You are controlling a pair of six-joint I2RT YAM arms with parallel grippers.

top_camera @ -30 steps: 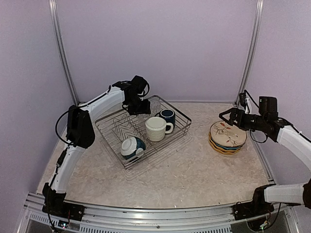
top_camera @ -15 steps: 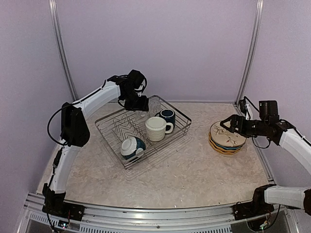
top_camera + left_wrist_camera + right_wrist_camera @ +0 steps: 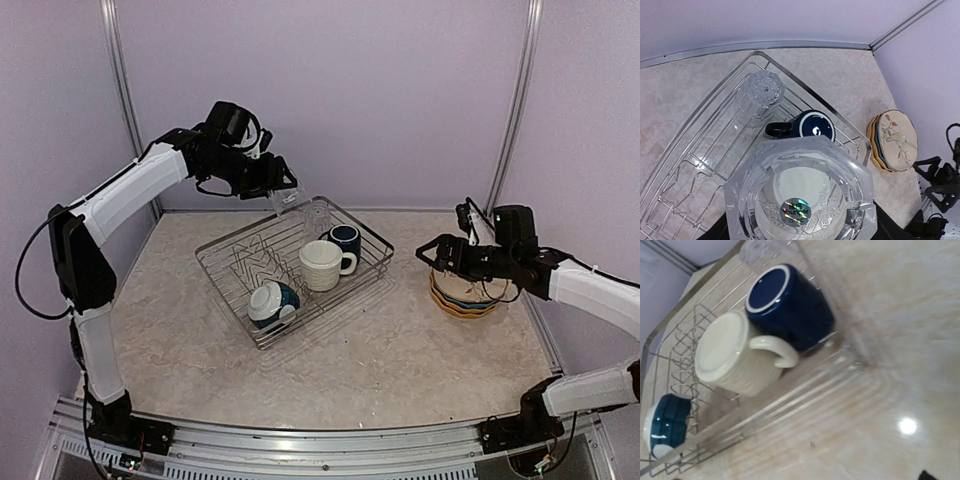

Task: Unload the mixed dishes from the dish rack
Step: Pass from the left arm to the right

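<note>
The silver wire dish rack holds a clear glass, a navy mug, a cream mug and a teal-and-white bowl. My left gripper is raised above the rack's far corner, shut on a second clear glass, which fills the bottom of the left wrist view. The plate stack, with the bird-pattern plate on top, lies right of the rack. My right gripper is open and empty, raised between the plates and the rack. Its fingertips just show at the bottom edge of its own view.
The rack's upright plate dividers hold nothing. The right wrist view shows the navy mug, the cream mug, the bowl and the rack's near wire wall. Purple walls close the back and sides.
My left gripper has risen out of the rack with the clear glass, up and a little back. My right gripper has moved left from over the plates toward the rack.
</note>
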